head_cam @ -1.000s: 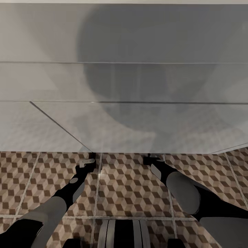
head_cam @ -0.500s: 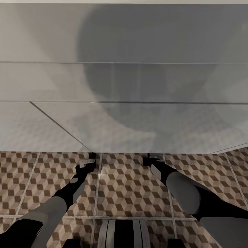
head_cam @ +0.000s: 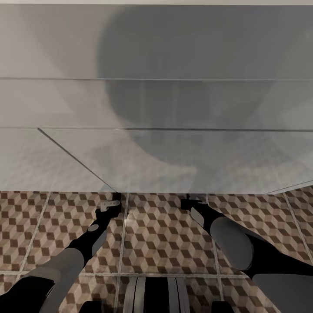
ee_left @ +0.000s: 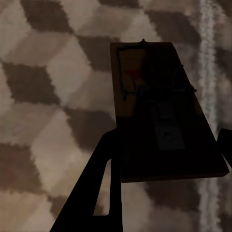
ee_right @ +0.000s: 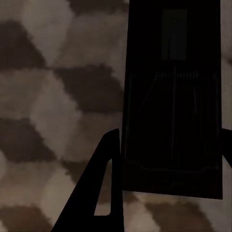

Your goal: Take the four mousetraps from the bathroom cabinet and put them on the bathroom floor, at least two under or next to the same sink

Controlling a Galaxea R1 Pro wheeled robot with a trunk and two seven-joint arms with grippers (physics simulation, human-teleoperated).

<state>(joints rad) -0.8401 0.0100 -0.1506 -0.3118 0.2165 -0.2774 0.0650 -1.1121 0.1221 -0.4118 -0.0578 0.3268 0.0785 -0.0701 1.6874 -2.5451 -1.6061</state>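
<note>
Left wrist view: your left gripper is clamped on a mousetrap over the bathroom floor; your right gripper pinches another mousetrap, sink at 12 o'clock.

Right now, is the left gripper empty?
No: in the left wrist view a mousetrap sits between the left gripper fingers, above the bathroom floor.
</note>
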